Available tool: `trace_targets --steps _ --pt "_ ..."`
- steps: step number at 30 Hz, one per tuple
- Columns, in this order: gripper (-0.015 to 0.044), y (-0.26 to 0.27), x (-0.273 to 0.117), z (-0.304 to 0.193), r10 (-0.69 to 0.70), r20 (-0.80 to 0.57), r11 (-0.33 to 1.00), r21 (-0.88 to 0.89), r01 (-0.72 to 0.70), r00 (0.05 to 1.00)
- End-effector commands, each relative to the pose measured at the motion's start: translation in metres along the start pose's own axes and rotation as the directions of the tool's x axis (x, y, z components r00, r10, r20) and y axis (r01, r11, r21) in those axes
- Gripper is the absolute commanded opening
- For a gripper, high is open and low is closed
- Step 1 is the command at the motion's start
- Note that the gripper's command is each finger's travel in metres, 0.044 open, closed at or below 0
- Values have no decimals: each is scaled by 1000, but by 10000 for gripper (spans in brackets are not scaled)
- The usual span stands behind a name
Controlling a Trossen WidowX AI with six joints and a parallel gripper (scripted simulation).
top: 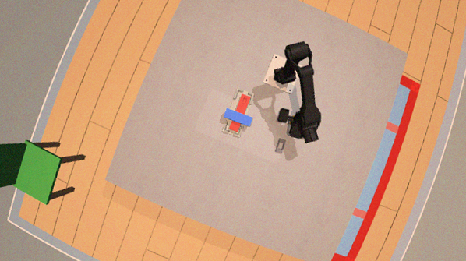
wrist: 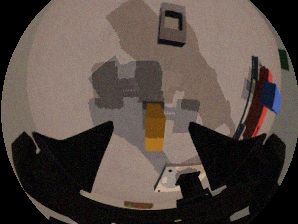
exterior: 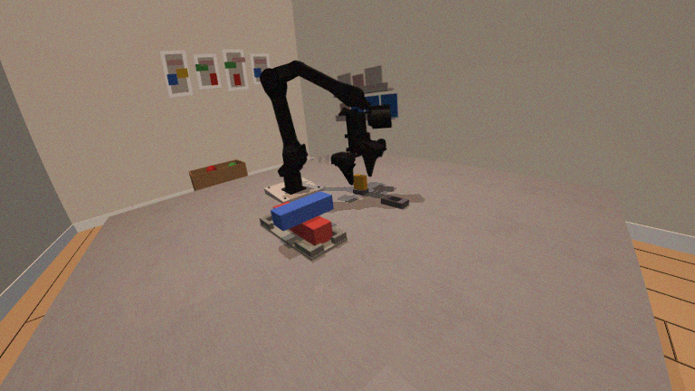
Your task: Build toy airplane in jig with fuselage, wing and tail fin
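The red fuselage lies in the pale jig cradle. The blue wing lies across its top; its tab is hidden. A small socket outline shows near the fuselage's far end in the top view, with nothing in it. The orange tail fin stands upright in a small dark holder. My gripper is open, pointing down, its fingertips on either side of the fin near its top, holding nothing. The arm mostly hides the fin in the top view.
An empty dark holder with a rectangular opening lies near the fin. The arm's pale base plate is behind the jig. A green chair stands beyond the table edge.
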State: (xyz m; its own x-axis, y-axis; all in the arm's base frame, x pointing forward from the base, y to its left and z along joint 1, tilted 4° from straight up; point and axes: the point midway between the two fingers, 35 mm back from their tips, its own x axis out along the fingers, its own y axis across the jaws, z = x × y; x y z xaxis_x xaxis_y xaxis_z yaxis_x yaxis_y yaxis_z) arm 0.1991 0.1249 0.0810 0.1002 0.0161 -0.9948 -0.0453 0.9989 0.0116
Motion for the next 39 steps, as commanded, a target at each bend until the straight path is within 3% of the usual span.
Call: trace_targets --steps 1,10,25,32,39 --pt "440 -2 9 -2 -10 -7 1000 -5 10 1000" --pt "440 -3 21 -3 -10 -7 1000 -5 10 1000" --pt "46 -3 21 -3 -10 -7 1000 -5 10 1000" --pt "0 -3 21 -3 -10 -7 1000 -5 10 1000" --pt "0 4 10 8 11 41 1000 -2 -11 999"
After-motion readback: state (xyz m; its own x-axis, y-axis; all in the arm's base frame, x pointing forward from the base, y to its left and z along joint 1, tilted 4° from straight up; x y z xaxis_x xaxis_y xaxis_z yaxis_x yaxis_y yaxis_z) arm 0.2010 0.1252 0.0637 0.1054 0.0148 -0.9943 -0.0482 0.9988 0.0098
